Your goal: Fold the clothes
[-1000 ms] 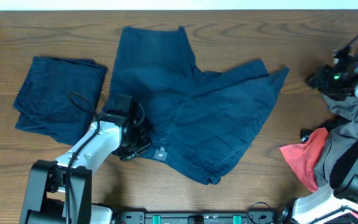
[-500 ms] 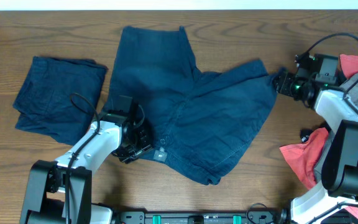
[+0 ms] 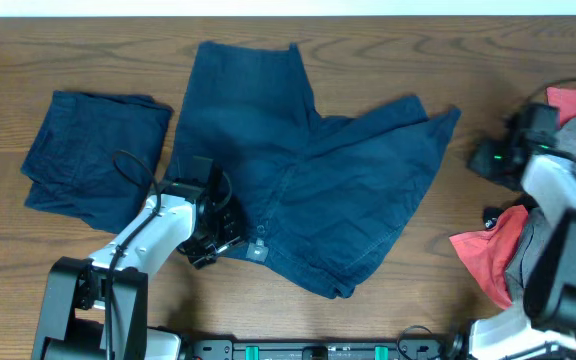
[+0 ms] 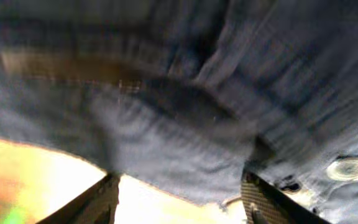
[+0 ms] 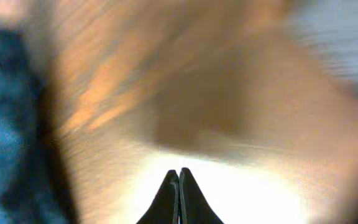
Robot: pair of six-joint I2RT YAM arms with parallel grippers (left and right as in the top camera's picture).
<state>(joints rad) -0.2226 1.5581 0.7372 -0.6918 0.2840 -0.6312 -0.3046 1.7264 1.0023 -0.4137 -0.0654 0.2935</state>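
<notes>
Now | shorts [image 3: 308, 180] legs point up-right | left tool [image 4: 180, 196] apparently agape | right tool [image 5: 178, 182] pinched, empty

overhead: even, right arm motion-blurred | wrist views: motion-blurred, glare at bottom

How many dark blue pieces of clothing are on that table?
2: a folded garment at the left, spread-out shorts in the middle. The red-and-grey pile at the right may hide more.

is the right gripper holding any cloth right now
No, the right gripper is shut, its fingertips pressed together with nothing between them.
</notes>
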